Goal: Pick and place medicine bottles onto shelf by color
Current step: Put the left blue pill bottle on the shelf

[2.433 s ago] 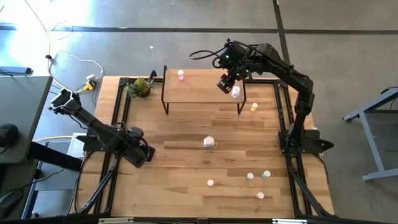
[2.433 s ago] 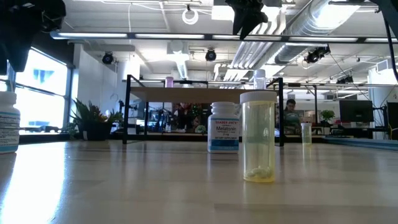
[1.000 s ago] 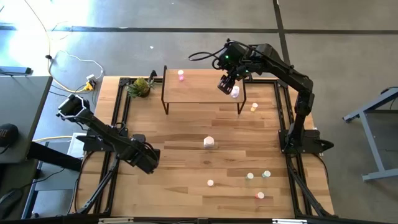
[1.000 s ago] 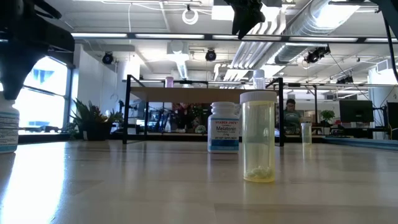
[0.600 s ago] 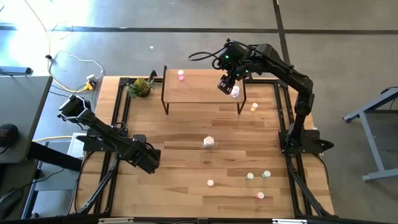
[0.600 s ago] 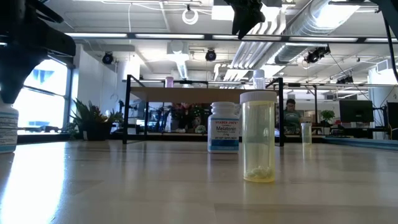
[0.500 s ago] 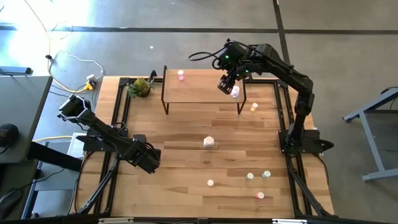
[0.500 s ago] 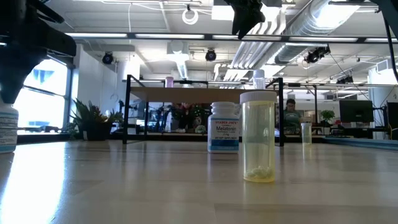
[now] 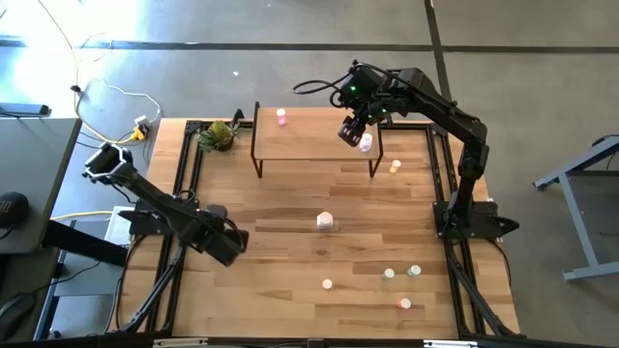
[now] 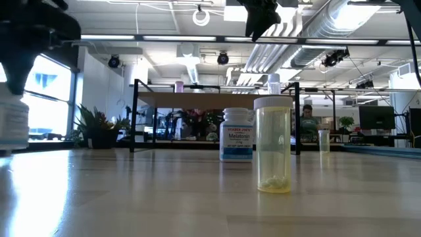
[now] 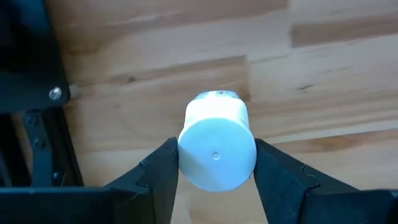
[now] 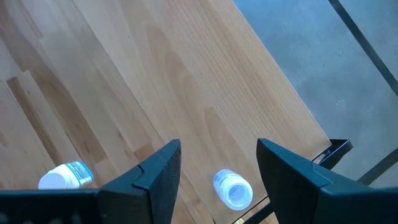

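While the left gripper point(image 9: 224, 244) is working at the table's near-left edge in the high view, its bottle is hidden beneath it. At table height, that white bottle point(image 10: 13, 125) is looking slightly raised; it could slip. Wrist view: fingers point(image 11: 158, 171) are pinching the cap's sides. The right gripper point(image 9: 350, 132) is hanging spread above the shelf point(image 9: 309, 140).

A white-capped bottle point(image 11: 217, 148), a pink bottle point(image 9: 281, 117) on the pale wood shelf point(image 9: 309, 143), perhaps an orange bottle point(image 9: 395, 167).
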Tool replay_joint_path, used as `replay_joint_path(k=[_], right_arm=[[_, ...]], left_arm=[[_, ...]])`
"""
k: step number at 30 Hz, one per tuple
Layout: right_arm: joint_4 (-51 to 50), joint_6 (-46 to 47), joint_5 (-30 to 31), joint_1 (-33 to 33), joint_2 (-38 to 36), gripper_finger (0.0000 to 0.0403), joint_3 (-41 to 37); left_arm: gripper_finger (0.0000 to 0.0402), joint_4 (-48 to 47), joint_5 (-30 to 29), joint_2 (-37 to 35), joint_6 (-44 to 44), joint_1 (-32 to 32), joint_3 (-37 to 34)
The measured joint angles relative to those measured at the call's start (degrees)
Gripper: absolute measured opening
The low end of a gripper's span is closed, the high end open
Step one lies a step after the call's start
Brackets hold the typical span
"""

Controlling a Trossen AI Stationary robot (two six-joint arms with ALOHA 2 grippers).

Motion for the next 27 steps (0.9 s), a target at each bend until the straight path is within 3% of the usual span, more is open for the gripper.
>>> replay_joint_path(k=[5,12,23,27], right_arm=[[0.0,0.88,0.0,0.0,0.01,0.0201,0.0],[0.0,2.51,0.0,0.0,0.01,0.0201,0.0],[0.04,6.23,0.01,0.01,0.02,0.0201,0.0],[0.07,6.07,1.39,0.02,0.02,0.0201,-0.02]], left_arm=[[0.0166,-0.21,-8.65,-5.07,5.82,0.85,2.33],[0.0166,-0.56,-17.76,-9.63,19.29,7.04,6.63],[0.0166,-0.78,-19.67,-11.06,46.29,25.91,16.65],[0.0166,0.15,-19.59,-11.05,52.27,33.01,19.84]])
